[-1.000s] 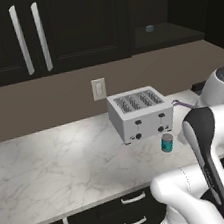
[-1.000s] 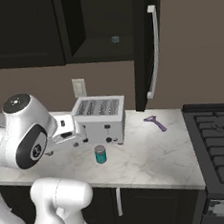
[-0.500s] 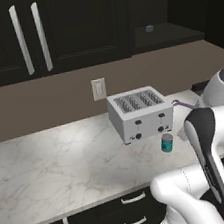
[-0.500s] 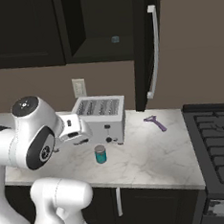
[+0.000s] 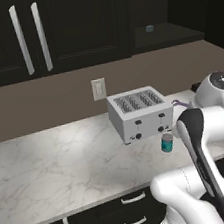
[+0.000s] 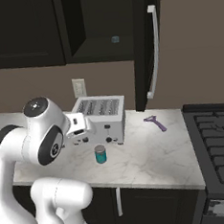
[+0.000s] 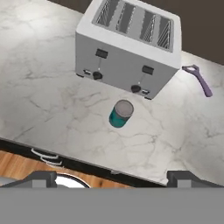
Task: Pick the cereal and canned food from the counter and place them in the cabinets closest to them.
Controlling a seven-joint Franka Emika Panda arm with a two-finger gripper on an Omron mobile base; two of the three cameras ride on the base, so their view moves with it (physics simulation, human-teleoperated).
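The canned food [image 7: 121,113] is a small teal can with a pale top, upright on the white marble counter [image 7: 39,87] just in front of the toaster. It also shows in both base views [image 5: 167,142] [image 6: 100,154]. My gripper [image 7: 113,178] hovers above the counter's front edge with its two fingertips [image 7: 41,177] far apart and nothing between them. The can lies ahead of it, roughly centred between the fingers, and well apart from them. Dark upper cabinets [image 5: 67,29] hang above; the one over the toaster stands open [image 6: 101,23]. The cereal is out of view.
A silver toaster [image 5: 137,113] stands right behind the can. A purple peeler [image 6: 155,122] lies to its right, and the black stove [image 6: 217,143] is beyond. The open cabinet door [image 6: 147,48] juts out above the counter. A small bluish object [image 6: 114,38] sits on the cabinet shelf.
The arm's upper joint has swung a little to the right, toward the toaster. The can and toaster have not moved, and the fingers stay apart.
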